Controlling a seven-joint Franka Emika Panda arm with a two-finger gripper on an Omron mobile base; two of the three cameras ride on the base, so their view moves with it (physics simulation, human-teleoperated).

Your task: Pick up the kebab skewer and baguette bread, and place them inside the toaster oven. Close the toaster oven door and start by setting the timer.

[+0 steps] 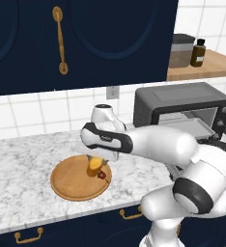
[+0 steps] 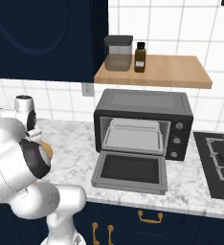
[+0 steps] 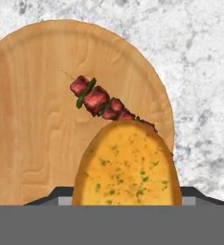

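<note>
The golden baguette bread (image 3: 127,165) fills the space between my fingers, and my gripper (image 1: 94,161) is shut on it just above the round wooden board (image 1: 71,181). The kebab skewer (image 3: 102,101), with red chunks and green bits, lies on the board (image 3: 32,119) just beyond the bread; it also shows as a small red spot (image 1: 102,175) beside the loaf (image 1: 94,165). Over to the right stands the dark grey toaster oven (image 2: 142,119). The toaster oven door (image 2: 129,171) is dropped flat and open, with a metal tray (image 2: 133,136) inside.
A wooden shelf (image 2: 157,72) above the oven carries a lidded jar (image 2: 117,52) and a brown bottle (image 2: 140,57). A stove top (image 2: 219,162) lies right of the oven. Dark blue wall cabinets (image 1: 62,38) hang over the marble counter (image 1: 18,164).
</note>
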